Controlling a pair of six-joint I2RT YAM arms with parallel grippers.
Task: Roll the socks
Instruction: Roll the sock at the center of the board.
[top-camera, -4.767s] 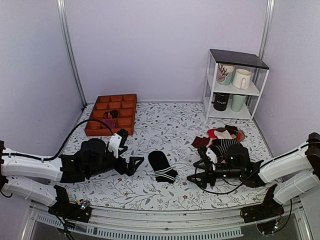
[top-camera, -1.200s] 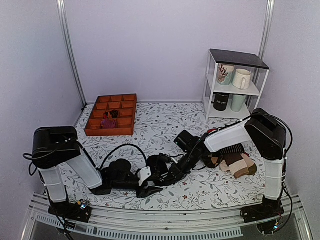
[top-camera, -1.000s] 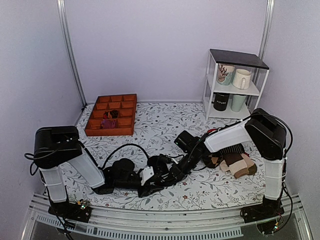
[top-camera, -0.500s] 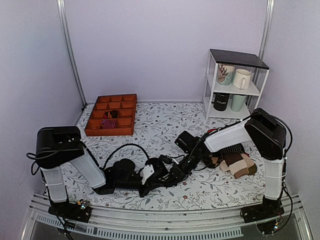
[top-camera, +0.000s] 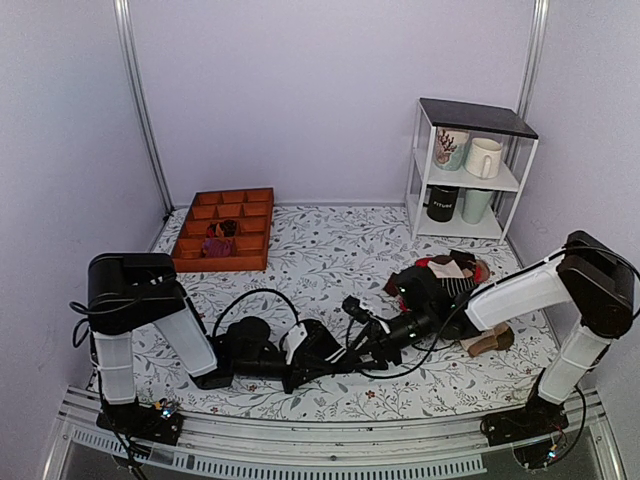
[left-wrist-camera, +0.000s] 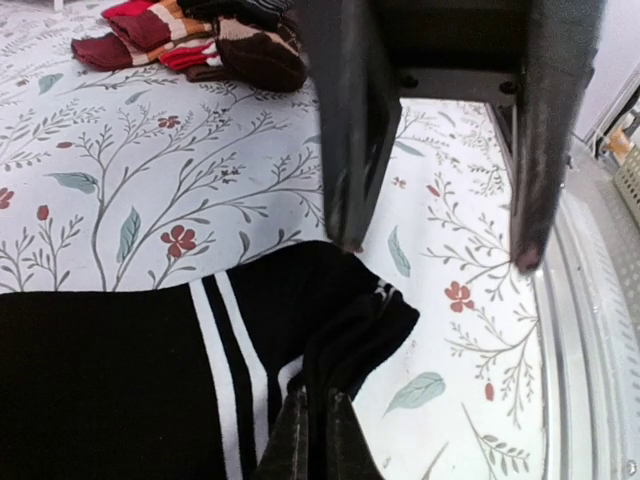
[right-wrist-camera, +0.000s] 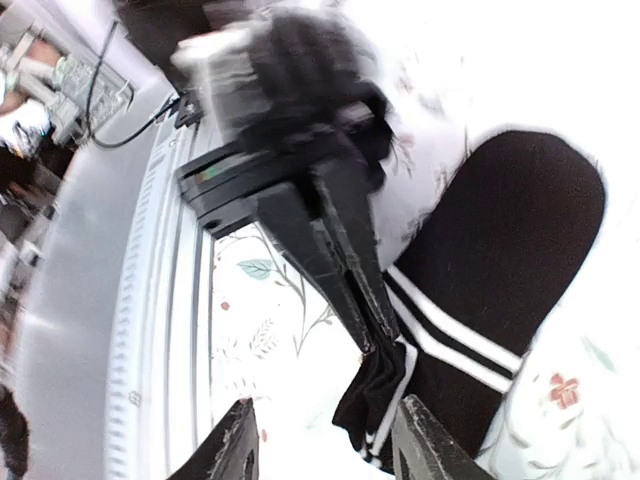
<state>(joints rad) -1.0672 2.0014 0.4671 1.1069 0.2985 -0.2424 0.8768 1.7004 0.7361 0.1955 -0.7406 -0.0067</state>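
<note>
From above, the black fabric ankle socks are almost lost. They lie low on the near middle of the floral-patterned counter, between two black grippers whose bodies cover them and blend with them. The wrist views show more, though both cut the pair off at the frame edge. They lie flat, with thin white stripes across the end next to the grippers.

The left gripper has its fingers pressed together on the striped edge, which is pinched up into a small fold. In the right wrist view its body is blurred, but its fingertips are seen meeting at that fold.

The right gripper faces it from the other side. Its two dark fingers are spread wide apart, with their tips just beyond the striped end and nothing between them. Whether the tips touch the counter cannot be told.

A heap of other socks in brown, red and stripes lies to the right, partly behind the right arm. At the far left is an orange compartment tray with something dark in two cells that is too small to identify. A white shelf unit with a black top holds mugs at the far right. A metal rail runs along the counter's near edge.
</note>
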